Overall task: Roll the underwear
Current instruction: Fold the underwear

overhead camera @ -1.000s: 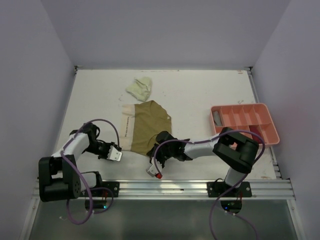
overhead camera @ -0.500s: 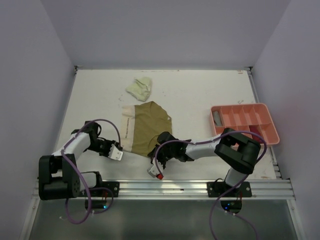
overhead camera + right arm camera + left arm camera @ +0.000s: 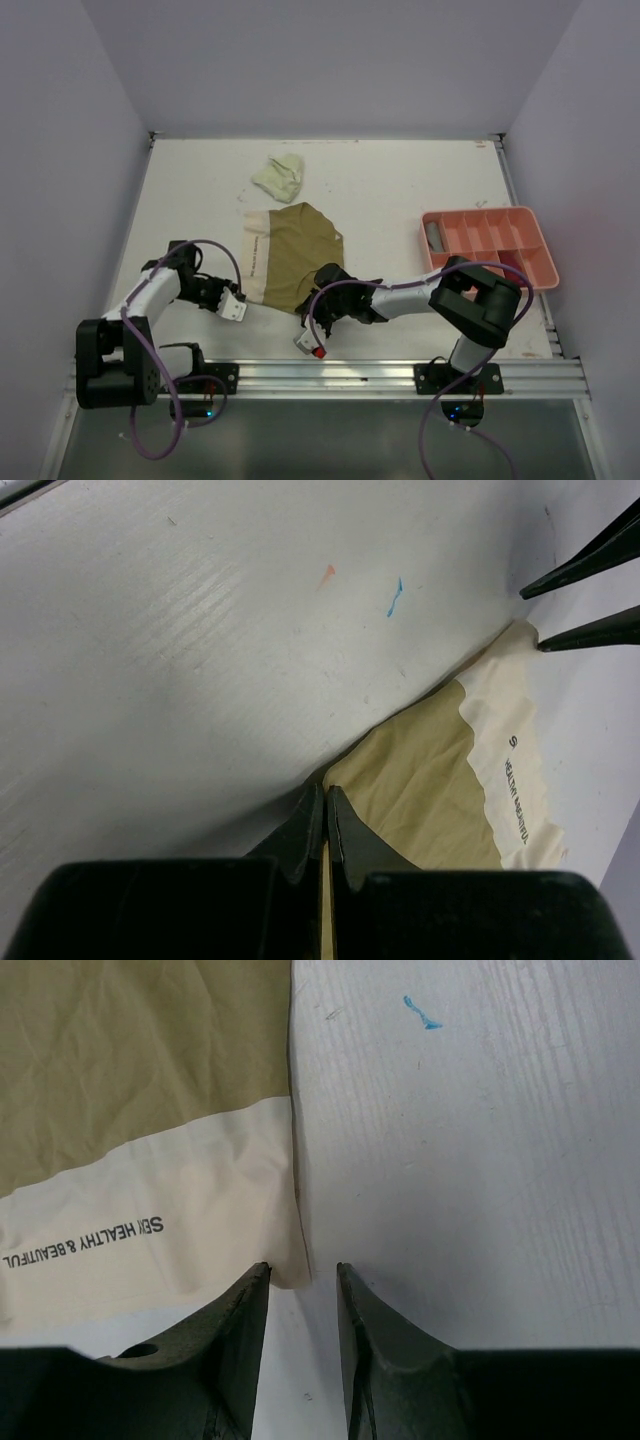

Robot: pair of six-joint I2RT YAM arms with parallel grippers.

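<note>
The olive-tan underwear (image 3: 295,255) lies flat on the white counter (image 3: 400,190), a little left of the middle of the top view. Its cream waistband (image 3: 150,1230) is turned to the left. The right hand (image 3: 322,798) is clenched on the lower edge of this garment, and a thin strip of tan cloth shows between its closed fingers. The left hand (image 3: 303,1272) is released. Its fingers stand a little apart, and a corner of the waistband lies just at their tips, not pinched. The pale yellow-green underwear (image 3: 280,177) lies crumpled higher in the frame, apart from the first one. The salmon tray (image 3: 543,250) stands at the right, with a grey piece (image 3: 433,236) in its leftmost compartment.
</note>
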